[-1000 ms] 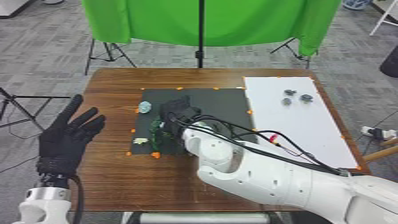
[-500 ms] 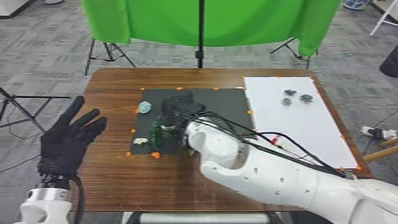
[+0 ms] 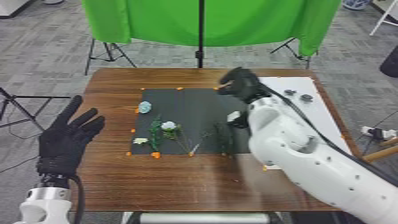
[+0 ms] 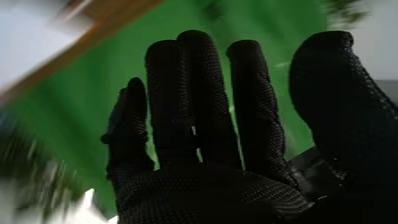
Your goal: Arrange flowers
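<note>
The right hand has swung toward the white sheet, uncovering a white flower

Brown wooden table | dark mat | white sheet beside | orange bits, perhaps tape

Left robot hand splayed; right robot hand straight-fingered.

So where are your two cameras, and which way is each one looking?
Head view: on the robot's head, looking forward and down at the table; it shows the left hand and left arm, and the right hand and right arm.
Right wrist view: on the right arm's wrist, looking out past the right hand's black fingers toward the green cloth.
Both share: the right hand and the green cloth.
</note>
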Controlling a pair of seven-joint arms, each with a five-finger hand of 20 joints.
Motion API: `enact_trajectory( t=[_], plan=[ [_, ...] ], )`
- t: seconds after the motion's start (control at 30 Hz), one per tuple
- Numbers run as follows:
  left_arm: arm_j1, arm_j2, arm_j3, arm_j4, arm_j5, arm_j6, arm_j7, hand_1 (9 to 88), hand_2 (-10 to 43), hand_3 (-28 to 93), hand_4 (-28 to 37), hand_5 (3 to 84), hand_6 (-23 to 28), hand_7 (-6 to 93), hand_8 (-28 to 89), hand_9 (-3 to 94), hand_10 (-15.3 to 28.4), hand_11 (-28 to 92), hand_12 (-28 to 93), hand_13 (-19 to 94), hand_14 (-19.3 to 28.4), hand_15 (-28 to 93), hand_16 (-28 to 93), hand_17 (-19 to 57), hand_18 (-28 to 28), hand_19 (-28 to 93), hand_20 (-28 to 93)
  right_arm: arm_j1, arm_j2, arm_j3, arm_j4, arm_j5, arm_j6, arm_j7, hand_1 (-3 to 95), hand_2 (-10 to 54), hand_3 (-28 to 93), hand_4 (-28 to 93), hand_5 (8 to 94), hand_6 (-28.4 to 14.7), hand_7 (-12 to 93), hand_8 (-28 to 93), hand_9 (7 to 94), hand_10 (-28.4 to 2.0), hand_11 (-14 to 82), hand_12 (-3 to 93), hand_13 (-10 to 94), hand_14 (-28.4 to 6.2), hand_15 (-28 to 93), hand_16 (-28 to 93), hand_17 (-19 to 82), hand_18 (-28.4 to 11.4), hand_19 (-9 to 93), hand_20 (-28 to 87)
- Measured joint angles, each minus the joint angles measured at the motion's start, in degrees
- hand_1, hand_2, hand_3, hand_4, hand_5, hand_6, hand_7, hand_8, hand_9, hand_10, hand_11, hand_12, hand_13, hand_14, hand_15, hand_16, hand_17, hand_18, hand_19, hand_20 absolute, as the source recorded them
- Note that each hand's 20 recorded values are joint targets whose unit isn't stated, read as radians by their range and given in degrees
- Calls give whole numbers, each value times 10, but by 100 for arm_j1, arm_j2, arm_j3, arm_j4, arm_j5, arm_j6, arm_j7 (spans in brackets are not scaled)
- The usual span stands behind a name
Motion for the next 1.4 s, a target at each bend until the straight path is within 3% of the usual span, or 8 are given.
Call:
enact_trajectory(
  t=[0.23,0.37,0.5,0.83,1.03,1.17,1.27,1.4],
  plan=[
    [84,14,-9,-28,-14,10,35,227,61,772,-283,318,46,123,-105,320,196,212,124,236,284,478,-63,-48,284,416,454,320,919,-351,1046,-662,34,1363,385,-95,820,-283,604,32,162,-137,611,-147,268,148,476,-143,710,101,134,-237,756,515],
    [116,96,42,-31,-56,35,134,227,60,773,-283,319,47,125,-106,321,197,214,124,236,284,478,-64,-47,284,414,457,435,1009,-300,1544,-483,-275,1332,386,-95,825,-283,595,38,162,-138,608,-144,266,147,476,-141,710,99,132,-237,756,512],
    [131,145,49,-46,-62,39,154,227,61,773,-283,319,47,124,-107,321,197,215,124,236,284,480,-63,-48,284,413,459,452,996,-275,1615,-463,-323,1274,386,-95,826,-283,594,41,165,-140,608,-142,265,147,479,-139,711,98,131,-238,756,511],
    [137,-13,-32,-65,-8,28,20,228,61,774,-283,319,47,126,-107,322,197,215,122,236,284,480,-64,-50,284,413,457,480,747,-369,1708,-353,-286,1135,389,-95,823,-283,596,45,170,-141,609,-134,264,148,492,-132,710,100,125,-245,753,513],
    [126,22,12,-61,-22,33,26,229,61,774,-283,318,47,127,-107,321,197,216,123,236,284,481,-64,-50,284,414,454,640,553,-689,1979,-296,-439,1132,393,-95,818,-283,611,50,174,-145,619,-129,263,148,500,-128,706,105,126,-245,750,518],
    [97,47,19,-58,-24,33,27,229,60,775,-283,317,45,129,-109,321,197,216,123,236,284,481,-65,-50,284,414,454,733,454,-875,2117,-294,-660,1132,437,-95,761,-283,694,56,170,-93,697,-107,255,166,568,-101,688,122,148,-245,755,523],
    [75,59,27,-57,-28,33,27,229,60,774,-283,318,46,129,-109,321,197,216,122,236,284,481,-65,-50,284,415,453,830,403,-1024,2209,-438,-681,1132,528,-95,645,-283,815,55,158,-19,819,-70,146,292,629,-68,681,200,178,-238,772,521],
    [65,91,52,-56,-51,38,32,229,61,774,-283,318,46,129,-109,321,196,217,122,236,284,481,-65,-51,284,416,452,939,360,-1271,2295,-874,-641,1127,565,-95,610,-283,865,59,156,-3,884,-57,112,348,668,-51,684,233,199,-230,785,520]
  ],
)
